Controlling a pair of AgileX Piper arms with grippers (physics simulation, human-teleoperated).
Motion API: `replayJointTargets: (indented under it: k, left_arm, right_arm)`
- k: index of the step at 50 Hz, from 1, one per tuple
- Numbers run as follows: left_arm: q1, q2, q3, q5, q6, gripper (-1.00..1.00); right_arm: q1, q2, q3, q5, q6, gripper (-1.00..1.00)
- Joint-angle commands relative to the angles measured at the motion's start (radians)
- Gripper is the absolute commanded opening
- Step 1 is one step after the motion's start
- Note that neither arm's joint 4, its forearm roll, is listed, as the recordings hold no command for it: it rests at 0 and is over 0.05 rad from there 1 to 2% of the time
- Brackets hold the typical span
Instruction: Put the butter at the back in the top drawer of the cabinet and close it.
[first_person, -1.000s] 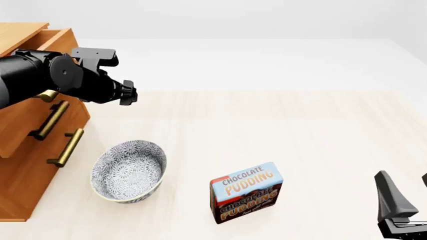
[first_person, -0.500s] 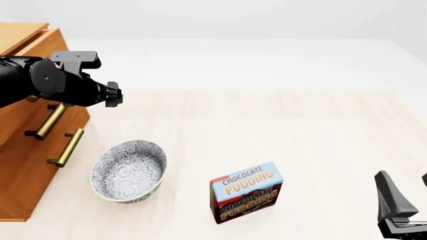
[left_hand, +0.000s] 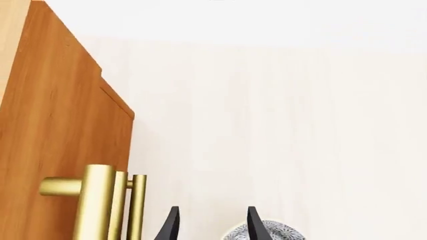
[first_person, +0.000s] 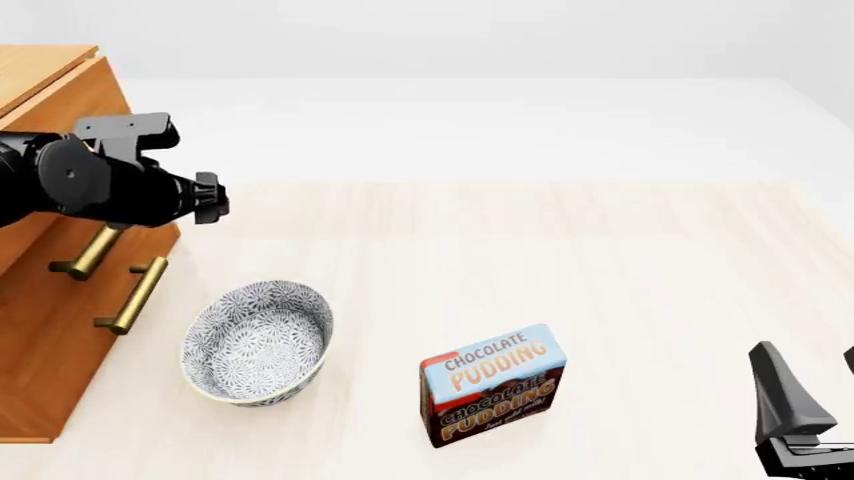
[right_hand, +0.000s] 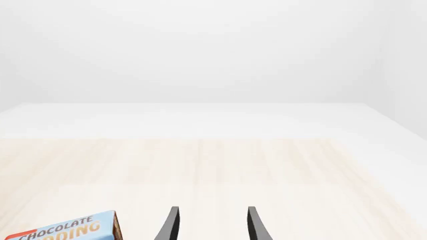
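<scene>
The butter is not in view in any frame. The light-brown cabinet (first_person: 54, 340) stands at the table's left edge. Its top drawer (first_person: 83, 95) sits pushed in, close to flush with the cabinet front, and the left arm hides its handle. In the left wrist view my left gripper (left_hand: 211, 222) is open and empty, right beside the cabinet front (left_hand: 60, 125) and three brass handles (left_hand: 110, 200). My right gripper (right_hand: 211, 222) is open and empty, low at the table's front right (first_person: 787, 410).
A patterned bowl (first_person: 256, 342) sits in front of the cabinet and also shows between my left fingers (left_hand: 263, 232). The blue-and-brown Chocolate Pudding box (first_person: 491, 385) stands at the front middle and shows at the edge of the right wrist view (right_hand: 63, 230). Two lower brass handles (first_person: 131, 295) stick out.
My left arm has moved left against the cabinet, and the top drawer has slid inward with it. The right arm, bowl and pudding box have not moved.
</scene>
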Motion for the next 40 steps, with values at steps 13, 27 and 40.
replayJointTargets:
  k: [13, 27, 40]
  left_arm:
    - [0.022, -0.09, 0.105, -0.045, -0.051, 1.0]
    - [0.018, -0.134, 0.13, -0.059, -0.075, 1.0]
    - [0.041, -0.169, 0.108, -0.035, -0.066, 1.0]
  right_arm:
    - [0.0, 0.0, 0.0, 0.0, 0.0, 1.0]
    - [0.0, 0.0, 0.0, 0.0, 0.0, 1.0]
    - [0.0, 0.0, 0.0, 0.0, 0.0, 1.0]
